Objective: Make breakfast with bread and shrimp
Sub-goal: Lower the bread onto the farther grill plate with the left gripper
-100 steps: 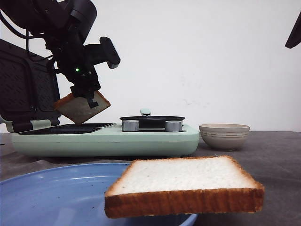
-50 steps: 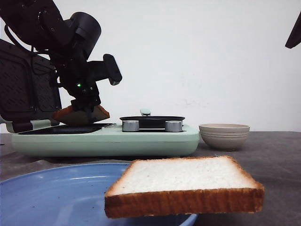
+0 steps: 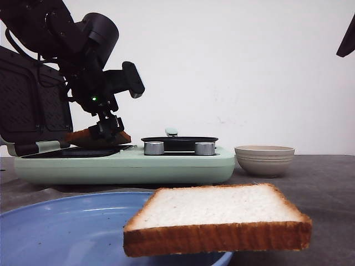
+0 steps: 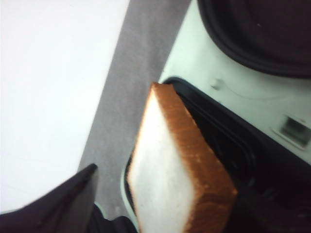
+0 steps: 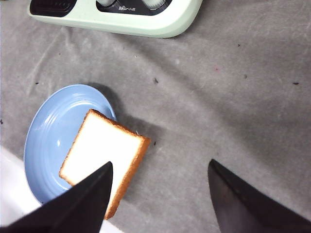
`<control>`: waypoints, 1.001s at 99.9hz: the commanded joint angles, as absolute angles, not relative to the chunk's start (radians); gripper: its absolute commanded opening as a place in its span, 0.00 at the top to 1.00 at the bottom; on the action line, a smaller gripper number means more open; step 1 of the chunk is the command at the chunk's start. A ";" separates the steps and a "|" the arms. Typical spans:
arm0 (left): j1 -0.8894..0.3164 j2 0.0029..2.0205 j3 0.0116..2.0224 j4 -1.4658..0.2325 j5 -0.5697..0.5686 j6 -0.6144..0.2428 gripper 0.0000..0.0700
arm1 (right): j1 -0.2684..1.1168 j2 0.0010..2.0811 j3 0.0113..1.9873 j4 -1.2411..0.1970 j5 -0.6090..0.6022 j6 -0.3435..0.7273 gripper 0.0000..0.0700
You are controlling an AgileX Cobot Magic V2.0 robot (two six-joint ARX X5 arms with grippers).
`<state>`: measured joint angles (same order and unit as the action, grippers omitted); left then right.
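Left gripper [image 3: 109, 128] low over the open sandwich maker [image 3: 125, 163], fingers open around a bread slice [image 3: 83, 136] that lies almost flat on the dark grill plate [image 3: 77, 151]. The left wrist view shows the same slice [image 4: 172, 179] edge-on against the plate recess; the fingers themselves show blurred at the lower left and right of that frame.

Second bread slice [image 3: 216, 217] sits on the blue plate [image 3: 61, 230], overhanging its rim toward the desk [image 5: 233, 97]. Right gripper [image 5: 160, 194] hovers high above it, fingers spread wide, nothing between them.

Handling, my judgement: bread is light, soft, squashes easily and tears under a hard pinch. The crust edge is the firmest part, so grab there. The overhanging side of the plate slice gives access to take it top and bottom without scraping the plate.

Containers: beige ribbed bowl [image 3: 264, 159] right of the sandwich maker; the front view is too low to see inside, so shrimp not visible, cannot tell the contents. Small dark pan [image 3: 178, 142] on the maker's right half, the part of its inside seen in the left wrist view empty. Blue plate holds only the one slice.
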<state>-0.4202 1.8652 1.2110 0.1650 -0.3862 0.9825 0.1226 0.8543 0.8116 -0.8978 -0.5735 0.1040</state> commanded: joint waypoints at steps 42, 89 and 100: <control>-0.426 1.882 1.285 0.169 -0.385 0.984 0.19 | 0.125 0.861 0.823 -0.882 -0.575 0.093 0.45; -0.456 1.882 1.286 0.148 -0.383 0.979 0.00 | 0.125 0.861 0.823 -0.881 -0.572 0.093 0.45; -0.466 1.882 1.286 0.147 -0.383 0.974 0.00 | 0.125 0.861 0.823 -0.880 -0.572 0.093 0.45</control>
<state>-0.4553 1.8652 1.2594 0.1383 -0.3862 0.9810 0.1226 0.8543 0.8116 -0.8890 -0.5724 0.1036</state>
